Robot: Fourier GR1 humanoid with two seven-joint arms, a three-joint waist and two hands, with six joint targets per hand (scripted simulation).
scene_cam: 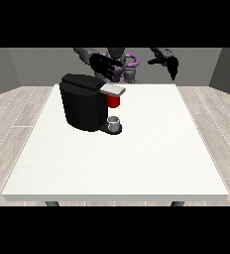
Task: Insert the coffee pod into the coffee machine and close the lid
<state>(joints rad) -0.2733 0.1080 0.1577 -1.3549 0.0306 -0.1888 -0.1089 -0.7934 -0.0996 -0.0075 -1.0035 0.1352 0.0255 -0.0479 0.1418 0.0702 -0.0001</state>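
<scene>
Big white flat worktop point(137, 163) holds the black coffee machine point(82, 106) with a small grey thing point(114, 120) at its foot, so the robot hand at the view's left point(104, 66), fingers spread and holding nothing, should come down slowly.

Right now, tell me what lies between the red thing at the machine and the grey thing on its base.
Nothing: in the front view the gap between the red thing and the grey thing on the coffee machine base shows mostly the white worktop behind.
</scene>
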